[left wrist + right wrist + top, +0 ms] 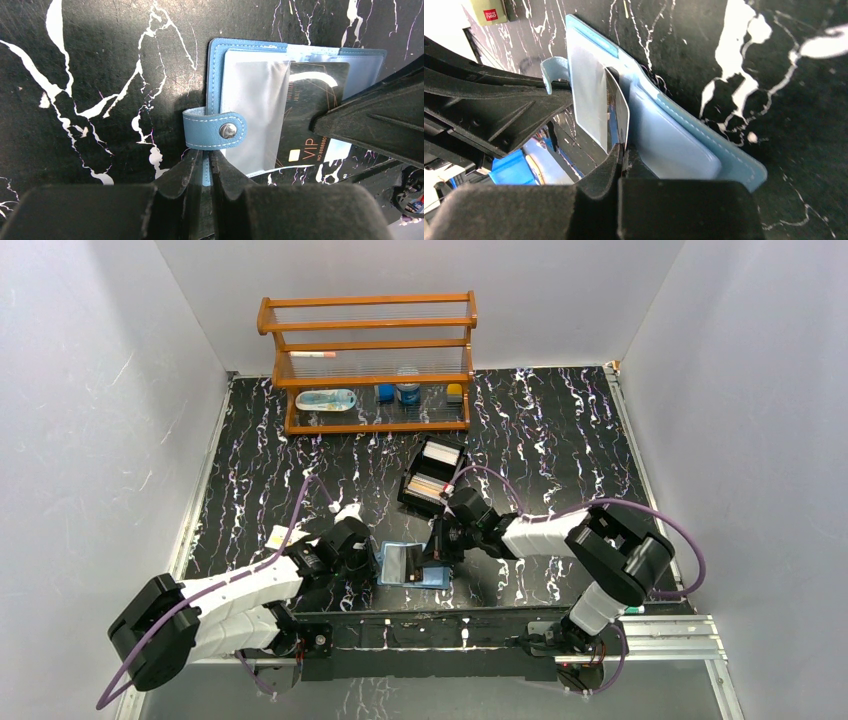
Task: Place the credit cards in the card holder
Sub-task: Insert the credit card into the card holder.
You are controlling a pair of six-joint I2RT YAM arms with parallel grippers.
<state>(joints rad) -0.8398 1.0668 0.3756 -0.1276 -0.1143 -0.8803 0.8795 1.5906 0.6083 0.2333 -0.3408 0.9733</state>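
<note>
Left gripper (206,161) was pinched shut on the near edge of the card holder (216,70), with the snap tab (215,131) just ahead of its fingertips, holding the open wallet flat. To its right, a dark VIP card (312,95) sat partway inside a clear sleeve. Right gripper (623,150) was clamped on that card's trailing edge, so this insertion looked about half done. More credit cards (428,485) lay stacked in the black box (404,490) just beyond the right gripper, so most of the task was left.
</note>
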